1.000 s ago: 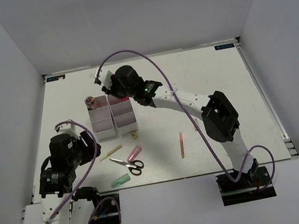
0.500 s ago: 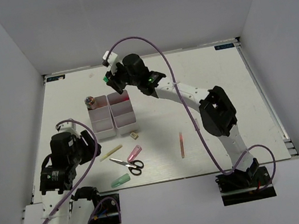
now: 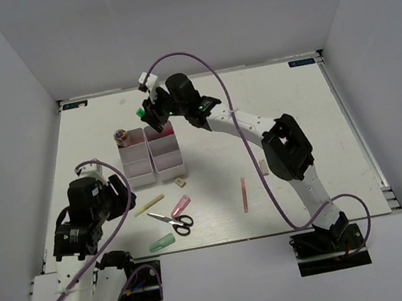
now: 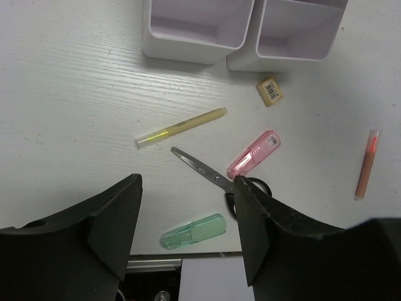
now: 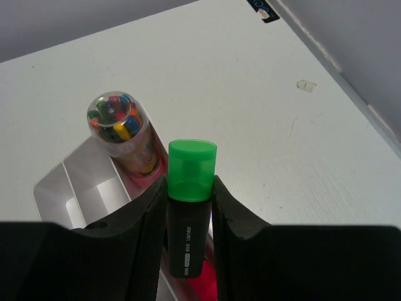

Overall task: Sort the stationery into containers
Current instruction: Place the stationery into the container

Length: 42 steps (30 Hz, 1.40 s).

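My right gripper [image 3: 144,110] is shut on a black highlighter with a green cap [image 5: 190,188], held above the far end of the right white tray [image 3: 169,158]. The left tray [image 3: 136,170] lies beside it, with a clear tube of colored bits [image 5: 122,128] in its far compartment. My left gripper [image 4: 188,232] is open and empty above the table's near left. Below it lie a yellow stick [image 4: 182,127], black-handled scissors [image 4: 203,169], a pink marker [image 4: 254,154], a pale green marker [image 4: 193,231], a small tan eraser [image 4: 270,90] and an orange-pink stick [image 4: 366,164].
Both trays' near compartments [image 4: 194,25] show at the top of the left wrist view. The table's near edge [image 4: 188,254] runs just below the pale green marker. A small white piece [image 3: 264,167] lies right of centre. White walls enclose the table.
My right gripper has turned above the far end of the trays with the green-capped highlighter. My left arm has stayed still.
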Motion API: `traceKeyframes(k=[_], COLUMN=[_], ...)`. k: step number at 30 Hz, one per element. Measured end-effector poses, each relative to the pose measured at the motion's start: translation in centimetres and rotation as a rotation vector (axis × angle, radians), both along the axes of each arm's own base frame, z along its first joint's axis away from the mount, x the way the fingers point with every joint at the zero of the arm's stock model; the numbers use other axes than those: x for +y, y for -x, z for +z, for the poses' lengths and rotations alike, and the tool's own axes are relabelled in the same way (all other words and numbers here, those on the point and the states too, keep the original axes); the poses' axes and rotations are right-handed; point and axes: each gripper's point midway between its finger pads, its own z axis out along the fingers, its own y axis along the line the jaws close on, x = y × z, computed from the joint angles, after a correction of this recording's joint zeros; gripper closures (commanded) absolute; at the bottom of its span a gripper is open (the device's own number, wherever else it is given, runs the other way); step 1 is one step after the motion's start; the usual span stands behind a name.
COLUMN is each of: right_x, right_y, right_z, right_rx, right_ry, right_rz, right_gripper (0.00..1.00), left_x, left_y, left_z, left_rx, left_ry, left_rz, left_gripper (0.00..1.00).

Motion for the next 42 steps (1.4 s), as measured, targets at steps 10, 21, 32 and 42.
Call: traceKeyframes(k=[10, 21, 32, 42], right_x=[-0.4, -0.5, -0.6, -0.9], right_y=[-0.7, 1.3, 2.1, 1.3], right_z=[-1.7, -0.9, -1.6, -2.0], right_rx=[0.012, -0.001, -0.014, -0.051], right_ry=[-0.004, -0.045, -0.017, 0.011], right_rz=[0.072, 0.274, 0.327, 0.297], right_gripper=[1.0, 0.99, 0.72, 0.47], left_x=[0.0, 0.0, 0.0, 0.0], left_y=[-0.1, -0.2, -0.2, -0.2], left_z=[-0.4, -0.4, -0.4, -0.5], left_rx=[0.021, 0.025, 0.027, 0.027], left_ry=[-0.003, -0.003, -0.003, -0.003], left_rz=[0.0, 0.0, 0.001, 0.0], left_gripper=[0.29, 0.29, 0.29, 0.29])
